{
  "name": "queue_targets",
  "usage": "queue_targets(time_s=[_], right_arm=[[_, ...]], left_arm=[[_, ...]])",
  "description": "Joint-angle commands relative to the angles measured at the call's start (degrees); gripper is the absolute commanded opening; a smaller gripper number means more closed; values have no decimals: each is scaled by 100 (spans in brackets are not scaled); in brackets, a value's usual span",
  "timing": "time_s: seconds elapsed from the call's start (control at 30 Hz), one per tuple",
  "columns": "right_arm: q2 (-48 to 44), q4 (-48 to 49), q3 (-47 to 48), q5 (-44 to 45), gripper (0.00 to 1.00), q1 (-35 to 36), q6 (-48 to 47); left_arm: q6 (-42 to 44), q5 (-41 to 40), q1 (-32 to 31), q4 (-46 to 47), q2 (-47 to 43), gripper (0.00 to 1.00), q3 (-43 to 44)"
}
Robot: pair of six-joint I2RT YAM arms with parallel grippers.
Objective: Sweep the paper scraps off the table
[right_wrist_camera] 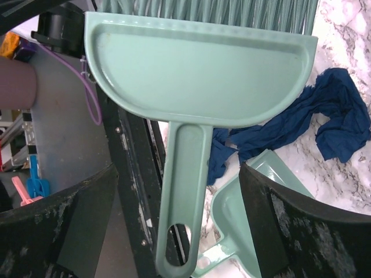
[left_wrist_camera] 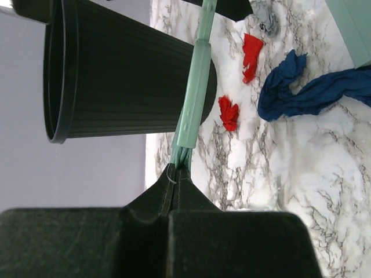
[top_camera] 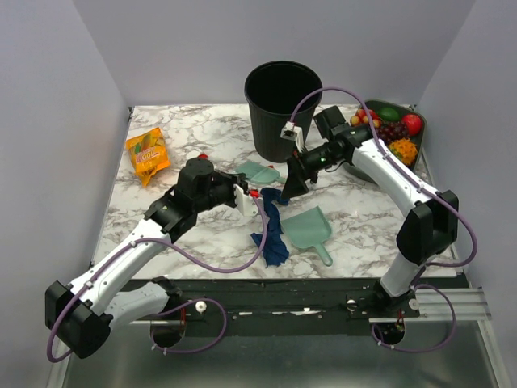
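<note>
We see a black bin (top_camera: 283, 109), a fruit tray (top_camera: 394, 103), an orange packet (top_camera: 148, 155), a brush (right_wrist_camera: 197, 75), and a blue cloth (top_camera: 272, 230) beside a dustpan (top_camera: 308, 229)

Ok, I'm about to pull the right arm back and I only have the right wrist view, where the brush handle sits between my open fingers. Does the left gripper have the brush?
Observer: Yes. In the left wrist view the left gripper is shut on the far end of the brush.
Operator: Good. What is there to sweep? I see nothing red.
Observer: Two red paper scraps lie on the table, beside the blue cloth.
Operator: And where would they go?
Observer: A black bin stands upright at the far side of the table, its mouth open.
</note>
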Motion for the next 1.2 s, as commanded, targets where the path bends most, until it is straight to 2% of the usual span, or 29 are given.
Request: queue_targets(time_s=[0.0, 0.17, 0.33, 0.47, 0.8, 0.97, 1.07, 1.1, 1.17], right_arm=[[152, 161, -103, -203, 92, 33, 232], [100, 275, -94, -203, 84, 33, 258], [-24, 398, -24, -71, 80, 33, 241], [-103, 433, -41, 95, 71, 33, 223], [-331, 398, -234, 412, 64, 33, 197], [-463, 345, -322, 613, 64, 41, 92], [-726, 398, -287, 1095, 74, 33, -311], [-823, 450, -313, 1193, 81, 33, -670], [-1209, 477, -418, 1212, 84, 42, -1137]], left_arm=[[-32, -36, -66, 430, -41, 0, -16], [3, 8, -119, 343, -58, 0, -34], [30, 17, -180, 290, -84, 0, -95], [-101, -27, -215, 333, -58, 0, -95], [-49, -124, -233, 360, -93, 0, -236], [-189, -194, -233, 299, -58, 0, -192], [-478, -168, -233, -227, 143, 0, 210], [-576, -124, -233, -403, 222, 0, 352], [-926, 59, -233, -869, 398, 0, 667]])
